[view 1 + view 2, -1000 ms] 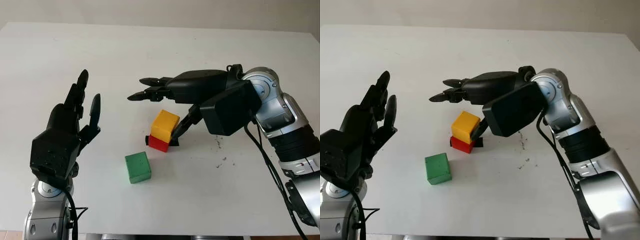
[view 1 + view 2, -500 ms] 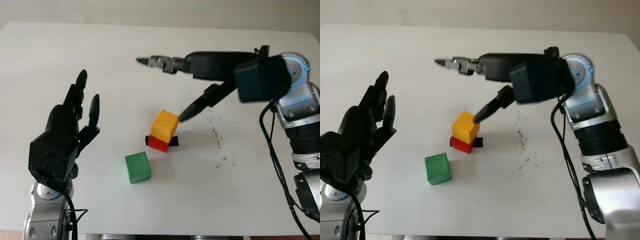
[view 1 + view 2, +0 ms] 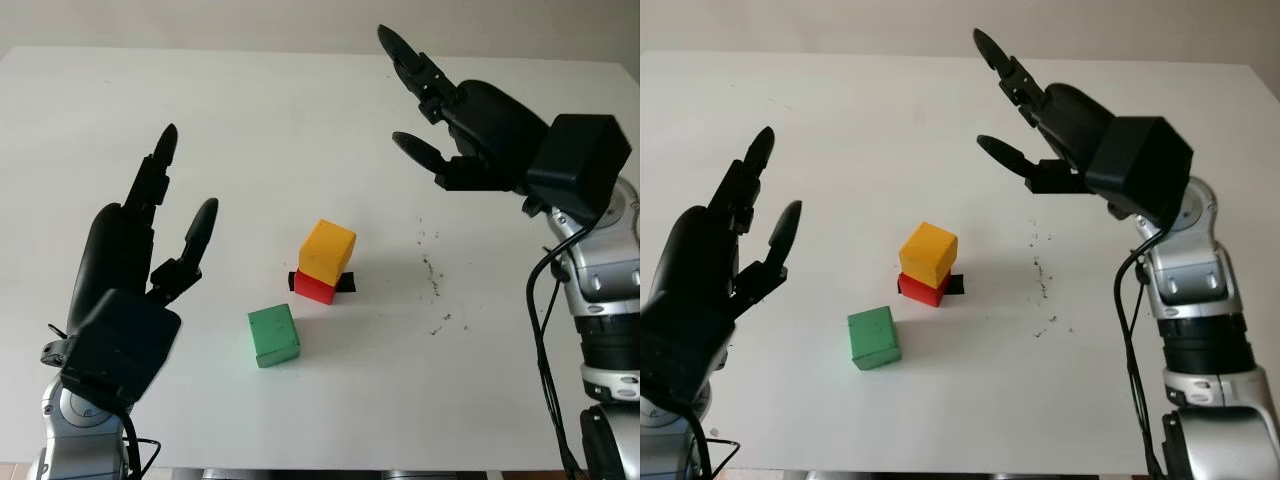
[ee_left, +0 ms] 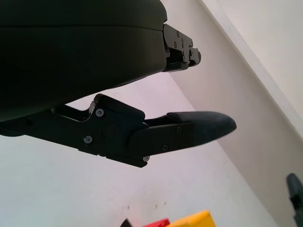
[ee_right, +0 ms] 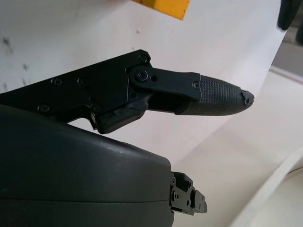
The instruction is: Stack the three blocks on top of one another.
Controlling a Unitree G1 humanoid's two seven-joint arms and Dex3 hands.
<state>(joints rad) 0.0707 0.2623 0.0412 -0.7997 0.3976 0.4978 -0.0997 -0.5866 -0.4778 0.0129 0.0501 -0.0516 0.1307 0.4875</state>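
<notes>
1. White and matte, the bench ran from the near edge back to a pale wall; dark specks dotted it right of centre.
2. Nearest on it sat the green block, alone, just left of and in front of the other two.
3. Behind it the yellow block sat on the red block, turned slightly askew; a small black piece showed at the red block's base.
4. The left hand hung above the bench's left side, released and holding nothing, well apart from the blocks.
5. Farther back on the right, the right hand was raised above the bench, fingers released, holding nothing.
</notes>
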